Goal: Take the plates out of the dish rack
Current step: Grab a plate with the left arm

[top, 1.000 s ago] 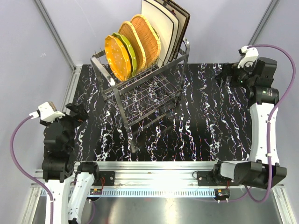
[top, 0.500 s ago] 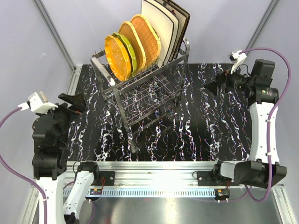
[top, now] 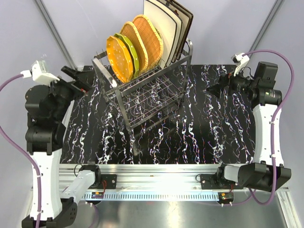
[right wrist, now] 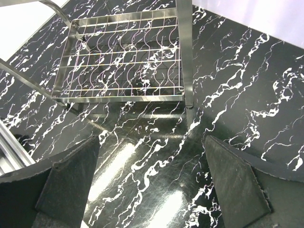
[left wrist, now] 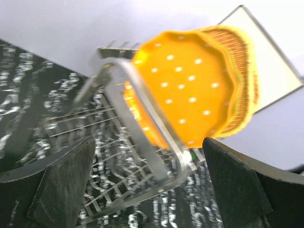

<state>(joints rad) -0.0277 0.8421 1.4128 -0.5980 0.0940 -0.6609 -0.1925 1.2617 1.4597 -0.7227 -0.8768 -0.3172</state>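
The plates are all seated in the upper tier of the dish rack (top: 147, 90), which is set towards the far left of the marbled table (top: 223, 142). An orange dotted plate (top: 118, 58) is placed at the front of the row, a green plate (top: 130, 50) just behind it, then two wicker plates (top: 145, 38), then the large cream square plates (top: 164, 23) at the back; nothing is judged to have been unloaded yet.

The left gripper (top: 80, 76) is held spread wide and empty near the rack's left end, aimed at the orange plate's face. The right gripper (top: 213, 88) is likewise spread and empty, well apart from the rack on its right side; only the lower tier and bare table are shown in its wrist view.

Several risks can be foreseen. In the left wrist view the rack's tubular frame is seen crossing in front of the orange plate, so a finger could be driven into the tube rather than onto the rim; the rack, loaded only at the top, could then be shoved or tipped. The plates are packed closely — if the orange one is dragged out at an angle, the green one may be pulled with it. A smooth rim could also be lost from a shallow pinch; that view is blurred, so alignment cannot be confirmed.
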